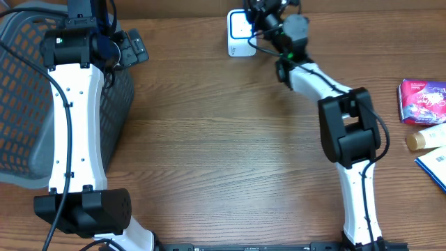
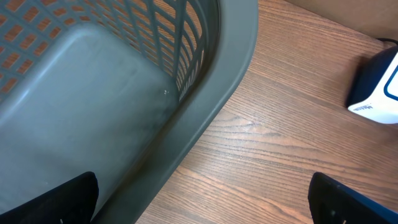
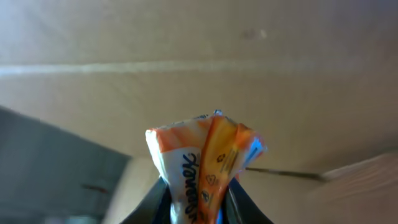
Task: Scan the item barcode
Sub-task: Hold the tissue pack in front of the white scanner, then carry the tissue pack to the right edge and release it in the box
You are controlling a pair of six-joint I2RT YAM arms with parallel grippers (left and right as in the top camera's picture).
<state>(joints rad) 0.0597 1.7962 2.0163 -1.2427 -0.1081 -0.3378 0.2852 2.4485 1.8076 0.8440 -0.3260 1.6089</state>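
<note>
Evidently the packet [image 3: 202,155] is a light, soft sachet, crinkled, orange and white. It would likely crumple or slip under pressure, so it is best taken by a flat sealed edge, leaving the printed face free. The right tool [image 3: 198,202] is clenched on its lower end, and the packet stands up out of the fingers, clear of the surface [image 1: 209,139]. Overhead, that tool hangs just beside the white scanner [image 1: 239,31]; whether the barcode faces it I cannot tell. The left tool [image 1: 132,47] gapes wide, holding nothing, by the basket [image 1: 21,104].
</note>
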